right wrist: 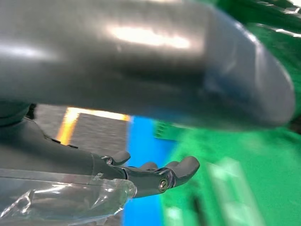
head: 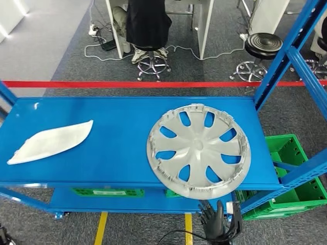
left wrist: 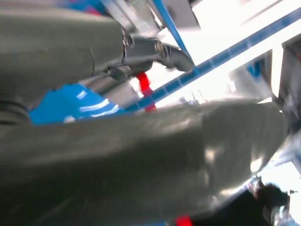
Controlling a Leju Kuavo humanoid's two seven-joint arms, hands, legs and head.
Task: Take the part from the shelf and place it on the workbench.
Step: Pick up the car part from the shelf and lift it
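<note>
Grey carpet ran behind the blue shelf, with a red tape line across the floor and a seated person beyond it. Two parts lay on the shelf top: a silver wheel cover toward the right end, flat, its near rim hanging just past the front edge; and a pale curved trim piece well apart at the left end, long axis running along the shelf.

Right robot hand sat low at the frame bottom, below and just in front of the wheel cover's overhanging rim, not touching it. Its dark fingers were extended and spread, holding nothing. Green crate stood to its right, on the floor past the shelf's right end.

Left robot hand was seen close and blurred from its wrist; whether spread or curled could not be told, and its place relative to the shelf was unclear.

Judgement: the wheel cover lay straight up and ahead of the right robot hand, the nearer one; reach would go up under that overhanging rim.
</note>
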